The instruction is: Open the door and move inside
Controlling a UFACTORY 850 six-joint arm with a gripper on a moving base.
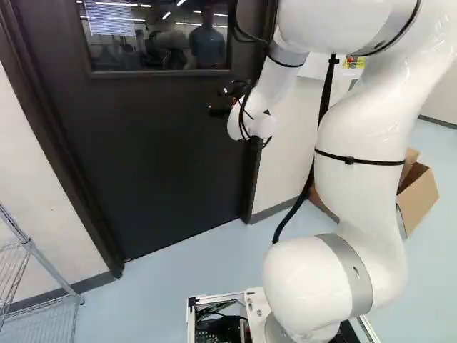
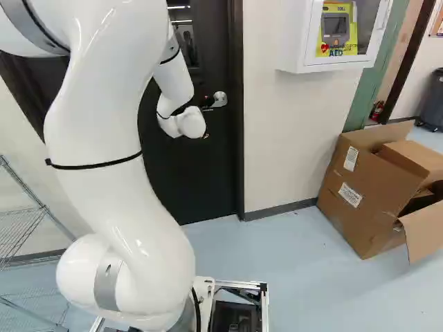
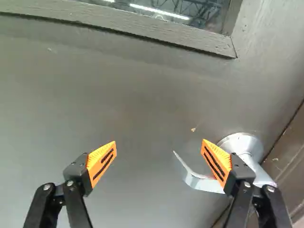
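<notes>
Gripper (image 1: 218, 101): released. The wrist view shows the two fingers spread wide, orange pads (image 3: 101, 161) facing each other across a gap. The door handle (image 3: 204, 184) is mounted near the latch-side edge of the door (image 1: 168, 150), close to the lower corner of the window (image 3: 161, 9). One finger stands in front of the lever, whose free tip reaches into the gap; contact cannot be determined. The door is closed against its frame (image 1: 57, 136).

View differences: the wrist view shows the lever's hooked shape and round mounting plate. The right base view shows the plate beside the gripper – in the left base view the arm (image 1: 364, 128) covers that area. The left base view shows most of the window and the door's lower edge down to the floor (image 1: 157, 300); the arm hides much of both in the right base view.

Containers: a white wall cabinet (image 2: 294, 41), shown more fully in the right base view, holds a yellow-backed device (image 2: 336, 28) with a grey screen. A cardboard box (image 2: 363, 194) stands on the floor near the wall's lower edge, flaps open – brown cardboard shows inside, whether flaps or contents cannot be determined. The metal base frame (image 2: 265, 304) holds a black unit (image 2: 232, 318)
</notes>
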